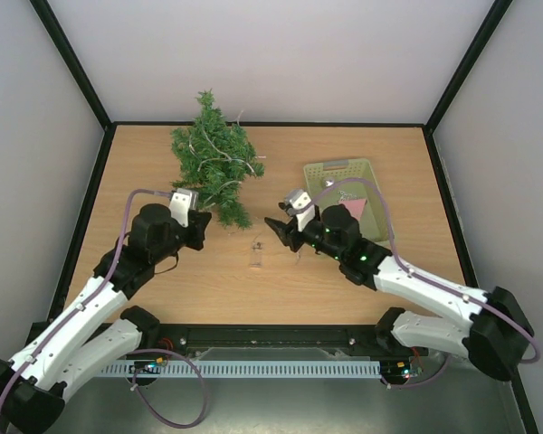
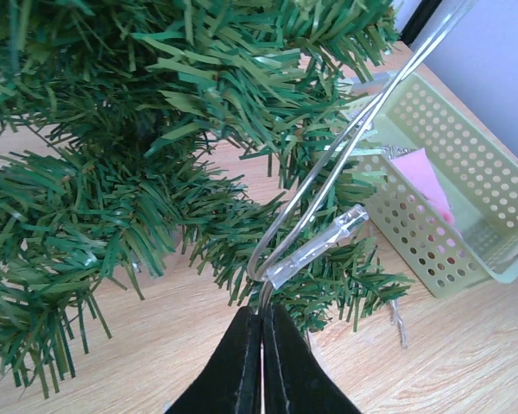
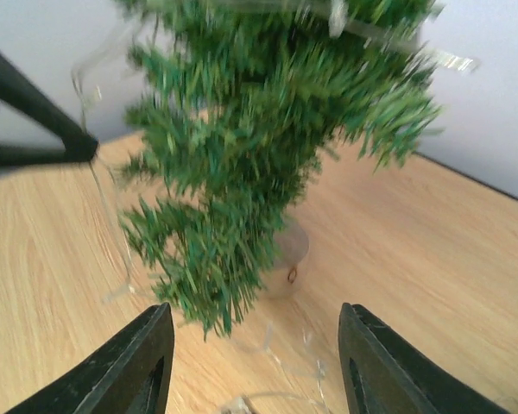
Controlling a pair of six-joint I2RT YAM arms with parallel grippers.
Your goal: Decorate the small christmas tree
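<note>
The small christmas tree stands upright at the back left of the table, with a thin silvery light-string wire looped through its branches. My left gripper is at the tree's near side, shut on that wire just below a clear bulb sleeve. The branches fill the left wrist view. My right gripper is at mid-table, pointing at the tree. It stands open and holds nothing. More clear string lies on the wood between its fingers.
A pale green perforated basket sits at the back right, with a pink piece and small ornaments inside; it also shows behind the branches. Loose clear string bits lie at mid-table. The tree's pale round base rests on the wood.
</note>
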